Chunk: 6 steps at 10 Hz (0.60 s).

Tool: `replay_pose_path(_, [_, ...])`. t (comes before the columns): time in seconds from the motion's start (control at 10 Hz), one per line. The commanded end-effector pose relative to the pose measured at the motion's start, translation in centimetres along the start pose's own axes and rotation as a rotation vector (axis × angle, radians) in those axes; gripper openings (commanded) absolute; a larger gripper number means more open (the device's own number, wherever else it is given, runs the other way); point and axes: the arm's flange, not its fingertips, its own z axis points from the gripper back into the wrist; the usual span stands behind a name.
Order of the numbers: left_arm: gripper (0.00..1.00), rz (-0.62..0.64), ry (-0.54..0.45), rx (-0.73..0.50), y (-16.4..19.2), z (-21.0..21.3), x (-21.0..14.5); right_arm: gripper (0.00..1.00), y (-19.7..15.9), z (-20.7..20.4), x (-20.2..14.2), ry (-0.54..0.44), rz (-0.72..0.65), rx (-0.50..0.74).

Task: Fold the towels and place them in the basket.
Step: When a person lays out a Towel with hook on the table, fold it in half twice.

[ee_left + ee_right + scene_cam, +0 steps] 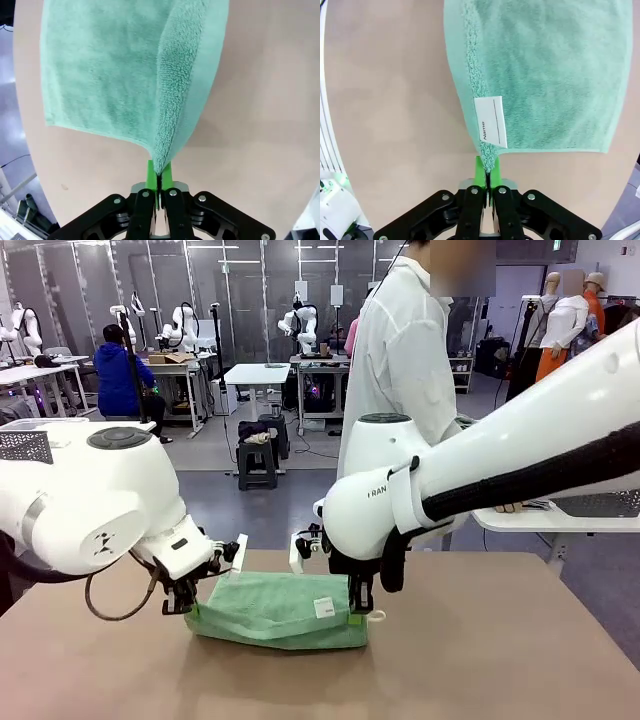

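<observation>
A mint green towel [275,608] lies doubled over on the brown table [480,660], its near edge lifted at both ends. My left gripper [183,602] is shut on the towel's left corner; in the left wrist view the green pads [151,172] pinch the towel [125,75] at its tip. My right gripper [358,608] is shut on the right corner. The right wrist view has the towel [545,75] with a white name tag [491,122] just above the pinching pads [480,170]. The basket is partly in view on the white side table at the right.
A person in a white coat [400,360] stands at the far side of the table. A white side table [560,515] sits at the right behind my right arm. Bare tabletop surrounds the towel on all sides.
</observation>
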Motion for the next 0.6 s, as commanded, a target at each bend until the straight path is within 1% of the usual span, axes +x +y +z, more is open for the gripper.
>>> replay_pose_path(0.0, [0.04, -0.006, 0.036, -0.012, 2.9, -0.5, 0.7, 0.04, -2.3, -0.2, 0.5, 0.009, 0.005, 0.021])
replay_pose_path(0.1, [0.04, -0.005, 0.036, -0.02, 3.8, -0.6, 0.9, 0.04, -2.8, 0.0, 0.6, 0.007, -0.004, 0.023])
replay_pose_path(0.3, [0.04, 0.02, 0.042, -0.029, 4.2, -0.8, 0.7, 0.04, -3.3, 0.2, 0.5, 0.002, -0.023, 0.025])
replay_pose_path(0.4, [0.04, 0.013, 0.008, -0.014, 3.3, -0.7, 0.7, 0.04, -3.0, 0.2, 0.6, 0.019, -0.026, 0.018])
replay_pose_path(0.5, [0.04, 0.013, 0.008, -0.014, 3.3, -0.7, 0.7, 0.04, -2.9, 0.0, 0.5, -0.01, -0.021, 0.02])
